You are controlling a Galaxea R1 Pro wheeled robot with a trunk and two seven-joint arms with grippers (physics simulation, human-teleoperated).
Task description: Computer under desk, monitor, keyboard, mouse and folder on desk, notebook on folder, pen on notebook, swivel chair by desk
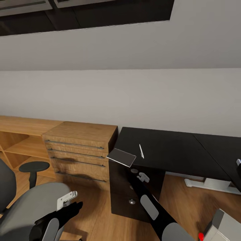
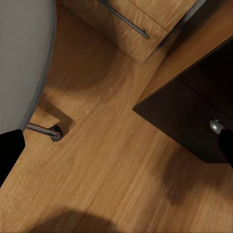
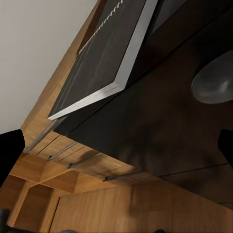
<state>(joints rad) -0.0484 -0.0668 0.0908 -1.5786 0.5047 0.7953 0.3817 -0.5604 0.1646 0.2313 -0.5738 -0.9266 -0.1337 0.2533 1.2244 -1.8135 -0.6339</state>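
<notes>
notebook (image 1: 121,157) lies at the worktop (image 1: 174,150) corner, one edge hanging past the rim; pen (image 1: 141,151) just beside it on the black top. both look light; notebook thin and stiff, best pinched at the overhanging edge. pen slim, likely to roll.

right gripper (image 1: 143,176) just below that corner, jaws apart, empty. left gripper (image 1: 68,198) low by the chair (image 1: 36,204), also open.

drawers shut, contents unseen.

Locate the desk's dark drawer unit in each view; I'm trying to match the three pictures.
Head view: the drawer unit stands low in the centre, under the desk's left end.
Left wrist view: its corner with a round knob, above the wooden floor.
Right wrist view: its dark front, seen from below.
Shared landmark: the light wooden drawer cabinet beside it.
</notes>
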